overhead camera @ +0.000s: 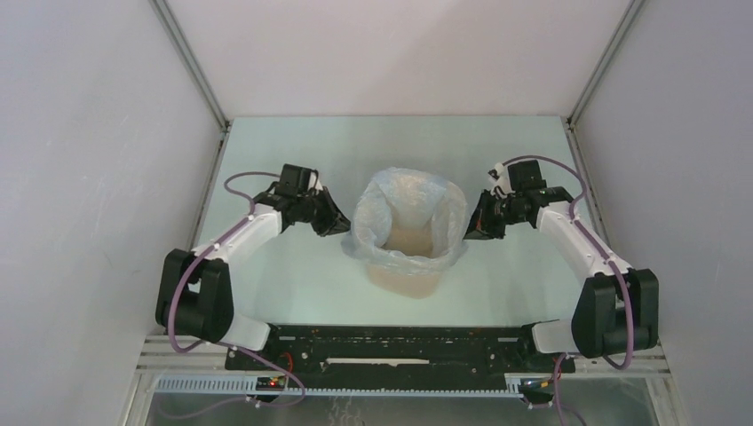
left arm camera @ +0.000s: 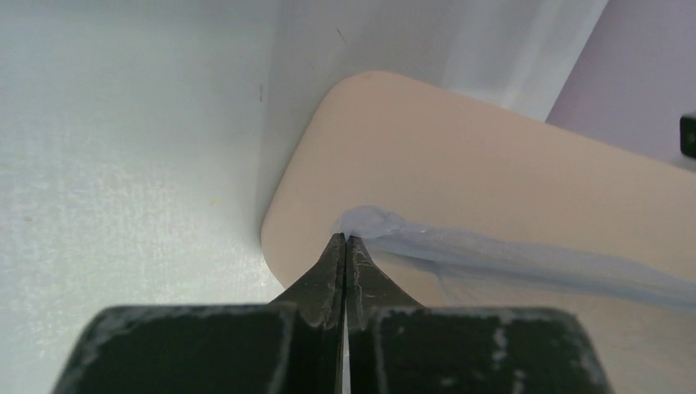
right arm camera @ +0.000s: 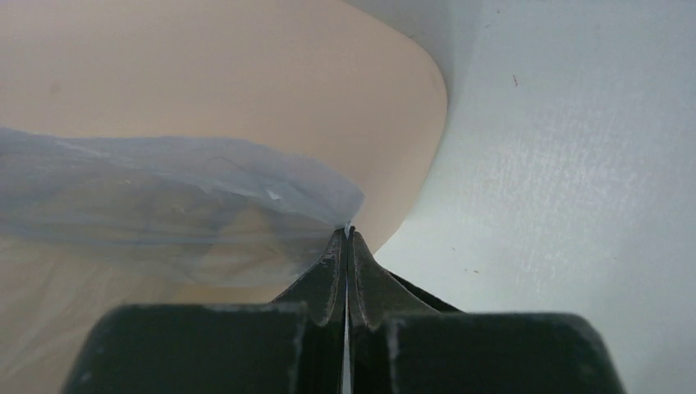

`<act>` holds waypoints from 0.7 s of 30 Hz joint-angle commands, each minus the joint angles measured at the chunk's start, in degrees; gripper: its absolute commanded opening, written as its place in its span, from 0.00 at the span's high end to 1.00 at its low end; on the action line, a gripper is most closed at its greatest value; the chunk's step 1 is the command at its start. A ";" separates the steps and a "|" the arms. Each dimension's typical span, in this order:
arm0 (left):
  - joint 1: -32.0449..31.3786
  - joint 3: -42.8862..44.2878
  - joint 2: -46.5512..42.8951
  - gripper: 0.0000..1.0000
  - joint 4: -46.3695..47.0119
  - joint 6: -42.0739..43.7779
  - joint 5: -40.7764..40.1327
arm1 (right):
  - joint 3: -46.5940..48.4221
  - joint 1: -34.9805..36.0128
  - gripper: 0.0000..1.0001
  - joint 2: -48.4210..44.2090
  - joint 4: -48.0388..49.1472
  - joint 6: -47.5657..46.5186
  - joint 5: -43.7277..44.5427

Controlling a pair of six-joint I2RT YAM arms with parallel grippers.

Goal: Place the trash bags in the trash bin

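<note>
Enclosing the pale tabletop (overhead camera: 293, 266), white panels (overhead camera: 89, 133) surround the trash bin (overhead camera: 404, 279).

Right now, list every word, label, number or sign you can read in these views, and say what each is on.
No text can be read in any view.
The bin, bag, left gripper, right gripper and table show no print.
Small coloured marks on the base rail are too small to read.

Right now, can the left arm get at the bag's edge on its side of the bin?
Likely yes: the left pincer is shut on the edge of the trash bag, against the trash bin; nothing stands between.
</note>
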 commanded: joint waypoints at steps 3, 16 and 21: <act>-5.05 -3.24 0.11 1.00 3.19 0.34 0.89 | -1.53 0.36 1.00 0.32 3.84 -0.16 2.11; -10.61 -12.35 -2.69 1.00 7.05 -2.09 -0.24 | -5.55 2.81 0.86 4.23 6.03 -0.52 3.48; -12.08 -12.49 -3.35 1.00 8.01 -3.24 -0.43 | 0.10 2.72 0.70 4.89 3.20 -2.15 4.54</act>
